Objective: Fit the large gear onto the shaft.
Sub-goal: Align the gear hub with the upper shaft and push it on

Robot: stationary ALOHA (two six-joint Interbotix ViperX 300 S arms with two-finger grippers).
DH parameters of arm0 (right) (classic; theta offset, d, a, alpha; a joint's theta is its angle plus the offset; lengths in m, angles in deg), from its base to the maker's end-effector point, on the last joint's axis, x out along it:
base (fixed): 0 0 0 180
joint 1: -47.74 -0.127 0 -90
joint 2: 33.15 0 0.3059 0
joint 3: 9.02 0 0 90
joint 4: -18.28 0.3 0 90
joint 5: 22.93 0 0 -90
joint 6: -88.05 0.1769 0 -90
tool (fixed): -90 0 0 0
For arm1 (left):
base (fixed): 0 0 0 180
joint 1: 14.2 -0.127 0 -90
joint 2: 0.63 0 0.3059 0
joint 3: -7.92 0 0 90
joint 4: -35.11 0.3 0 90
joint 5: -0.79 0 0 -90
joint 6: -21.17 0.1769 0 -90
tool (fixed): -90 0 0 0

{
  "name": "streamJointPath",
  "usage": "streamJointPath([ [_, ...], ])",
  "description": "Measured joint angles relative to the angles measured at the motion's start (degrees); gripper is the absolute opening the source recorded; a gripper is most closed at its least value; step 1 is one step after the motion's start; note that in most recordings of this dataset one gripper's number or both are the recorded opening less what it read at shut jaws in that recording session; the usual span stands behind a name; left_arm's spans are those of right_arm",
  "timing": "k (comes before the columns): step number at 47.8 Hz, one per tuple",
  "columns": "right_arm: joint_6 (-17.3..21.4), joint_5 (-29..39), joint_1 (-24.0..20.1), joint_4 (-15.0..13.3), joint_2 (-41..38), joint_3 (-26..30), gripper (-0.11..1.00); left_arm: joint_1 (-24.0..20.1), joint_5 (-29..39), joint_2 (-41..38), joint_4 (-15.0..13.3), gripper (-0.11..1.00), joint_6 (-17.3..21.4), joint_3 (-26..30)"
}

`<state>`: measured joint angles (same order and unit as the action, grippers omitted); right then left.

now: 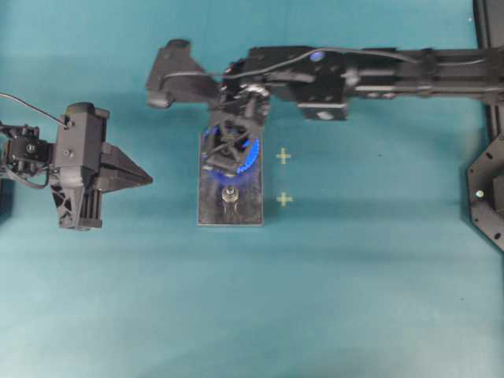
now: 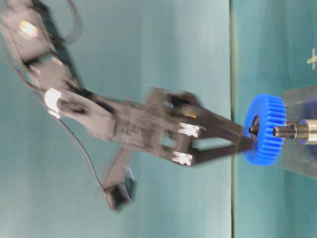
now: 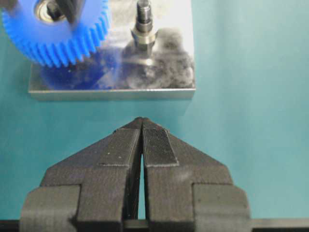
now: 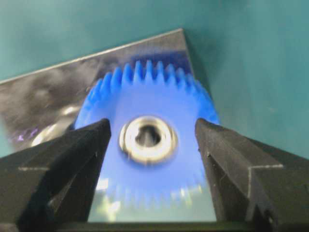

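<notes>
The large blue gear [image 1: 250, 151] lies level over the far end of the grey plate [image 1: 236, 213], at the height of the peg tops in the table-level view [image 2: 267, 111]. My right gripper [image 4: 152, 123] is over its face. The fingers stand apart on either side of the metal hub [image 4: 147, 139] and do not touch it. The shaft's tip shows in the hole of the hub. The twin peg [image 1: 229, 195] stands bare beside the gear [image 3: 58, 41]. My left gripper [image 3: 141, 121] is shut and empty, left of the plate [image 3: 169, 72].
Two yellow cross marks [image 1: 283, 156] [image 1: 283, 199] lie on the teal table just right of the plate. The right arm [image 1: 378, 75] reaches in from the right edge. A black frame [image 1: 488, 197] stands at the right border.
</notes>
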<state>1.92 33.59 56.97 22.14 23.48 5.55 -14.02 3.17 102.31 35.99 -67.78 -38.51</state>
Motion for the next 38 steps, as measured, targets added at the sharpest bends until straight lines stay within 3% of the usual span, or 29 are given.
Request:
streamJointPath([
  [19,-0.18,4.22,0.26,-0.62,1.49,2.11,0.79,0.00,0.00,0.18,0.00,0.00,0.00,-0.18],
  [30,-0.18,5.27,0.26,-1.93,10.02,2.46,0.78,0.00,0.00,0.26,0.00,0.00,0.09,-0.35],
  [38,-0.09,4.31,0.26,-2.29,16.08,-1.76,0.78,0.00,-0.18,0.26,0.00,0.00,0.00,-0.35],
])
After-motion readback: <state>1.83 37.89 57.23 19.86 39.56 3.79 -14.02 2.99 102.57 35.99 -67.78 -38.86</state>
